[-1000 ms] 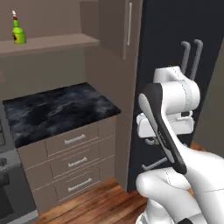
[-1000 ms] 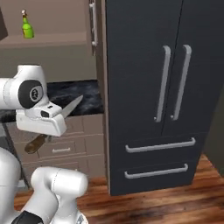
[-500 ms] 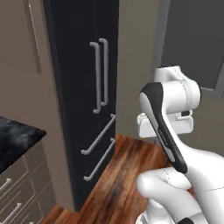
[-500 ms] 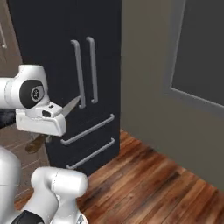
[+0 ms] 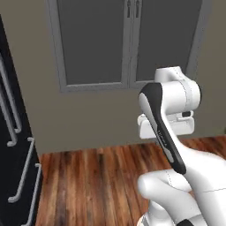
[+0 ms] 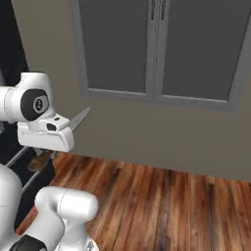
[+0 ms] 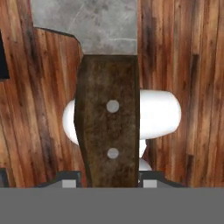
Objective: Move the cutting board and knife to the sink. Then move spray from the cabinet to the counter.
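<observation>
Gripper (image 7: 109, 183) is clamped on the knife (image 7: 109, 127) by its wooden handle, blade (image 6: 78, 118) poking out past the hand over the wood floor (image 6: 162, 196), facing a grey-framed window. Knife's mid-carry — not at a sink yet. Board & spray status: can't tell.

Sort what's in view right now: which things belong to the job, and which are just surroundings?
Job:
- knife, brown wooden handle clamped in the gripper, silver blade pointing forward

Surroundings:
- grey-framed double window
- black fridge with silver handles
- wooden floor
- beige wall
</observation>
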Motion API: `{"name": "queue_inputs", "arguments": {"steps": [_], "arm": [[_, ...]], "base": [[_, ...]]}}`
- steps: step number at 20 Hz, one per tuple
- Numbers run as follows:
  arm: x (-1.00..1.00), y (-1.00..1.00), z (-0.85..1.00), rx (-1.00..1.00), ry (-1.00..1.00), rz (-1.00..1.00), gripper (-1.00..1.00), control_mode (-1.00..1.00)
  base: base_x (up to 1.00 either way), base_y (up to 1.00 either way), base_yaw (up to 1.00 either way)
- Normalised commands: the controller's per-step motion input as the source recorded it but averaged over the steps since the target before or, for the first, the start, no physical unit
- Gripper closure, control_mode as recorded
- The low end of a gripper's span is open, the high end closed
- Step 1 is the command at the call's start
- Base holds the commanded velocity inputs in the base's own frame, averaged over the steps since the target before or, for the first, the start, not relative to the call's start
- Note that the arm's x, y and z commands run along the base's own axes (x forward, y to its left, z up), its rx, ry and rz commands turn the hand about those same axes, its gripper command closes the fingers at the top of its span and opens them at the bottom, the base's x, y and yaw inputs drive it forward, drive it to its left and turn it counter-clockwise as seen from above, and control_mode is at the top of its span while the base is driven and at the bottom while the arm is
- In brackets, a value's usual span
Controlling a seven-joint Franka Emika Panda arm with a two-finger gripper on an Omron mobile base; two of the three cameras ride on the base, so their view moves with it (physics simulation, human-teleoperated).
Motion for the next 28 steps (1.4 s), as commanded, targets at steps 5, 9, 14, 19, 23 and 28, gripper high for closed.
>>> {"name": "queue_inputs", "arguments": {"steps": [5, 9, 14, 19, 23, 28], "arm": [[0.00, 0.00, 0.00, 0.00, 0.00, 0.00, 1.00, 1.00], [0.00, 0.00, 0.00, 0.00, 0.00, 0.00, 1.00, 1.00], [0.00, 0.00, 0.00, 0.00, 0.00, 0.00, 1.00, 1.00], [0.00, 0.00, 0.00, 0.00, 0.00, 0.00, 1.00, 1.00], [0.00, 0.00, 0.00, 0.00, 0.00, 0.00, 1.00, 1.00], [0.00, 0.00, 0.00, 0.00, 0.00, 0.00, 1.00, 1.00]], "base": [[0.00, -0.53, -0.83], [0.00, -0.54, -0.82], [0.00, -0.55, -0.82], [0.00, -0.50, -0.81], [0.00, -0.50, -0.79], [0.00, -0.43, -0.78]]}}
